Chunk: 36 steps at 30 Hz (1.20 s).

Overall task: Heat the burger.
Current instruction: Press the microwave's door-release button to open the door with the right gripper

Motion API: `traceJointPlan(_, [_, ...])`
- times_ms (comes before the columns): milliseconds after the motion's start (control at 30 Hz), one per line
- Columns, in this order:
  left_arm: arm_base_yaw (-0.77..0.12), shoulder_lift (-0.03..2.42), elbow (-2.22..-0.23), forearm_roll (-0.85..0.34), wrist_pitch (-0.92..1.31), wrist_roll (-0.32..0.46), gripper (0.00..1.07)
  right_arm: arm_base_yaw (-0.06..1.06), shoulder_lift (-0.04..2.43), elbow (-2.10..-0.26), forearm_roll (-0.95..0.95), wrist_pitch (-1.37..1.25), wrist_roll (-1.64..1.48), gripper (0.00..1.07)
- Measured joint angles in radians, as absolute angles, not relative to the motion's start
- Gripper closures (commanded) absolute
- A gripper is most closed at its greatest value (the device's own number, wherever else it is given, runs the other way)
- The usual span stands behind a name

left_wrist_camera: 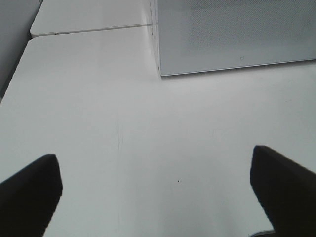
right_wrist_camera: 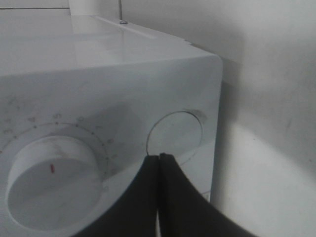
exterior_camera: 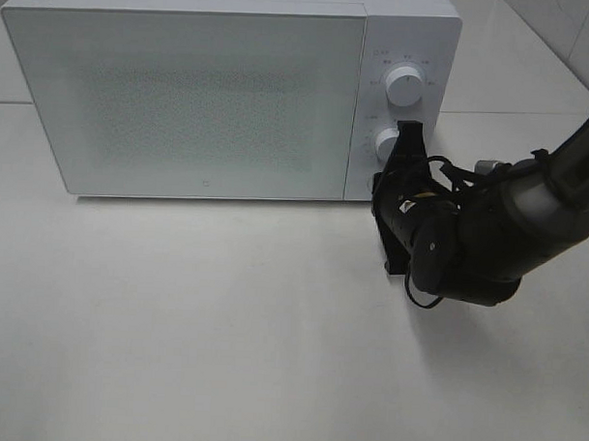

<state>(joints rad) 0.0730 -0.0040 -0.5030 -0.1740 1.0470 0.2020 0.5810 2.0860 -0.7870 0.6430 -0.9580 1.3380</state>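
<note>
The microwave [exterior_camera: 183,91] is standing with its door shut on the desk [exterior_camera: 222,353]. The burger is not showing, so its place cannot be told. The right tool [right_wrist_camera: 159,158], closed and empty, is pointing at the round button [right_wrist_camera: 177,129] beside the microwave's dial [right_wrist_camera: 49,182]. The left tool [left_wrist_camera: 153,159] is hovering open over the desk before the microwave's door.
</note>
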Motion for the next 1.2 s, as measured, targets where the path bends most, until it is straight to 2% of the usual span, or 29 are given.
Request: traceJointPlan(1200, [0.073,-0.004,-0.503,-0.174,1.047,0.202,0.09,0.552,2.160,-0.864,0.682,-0.932,1.275,1.07])
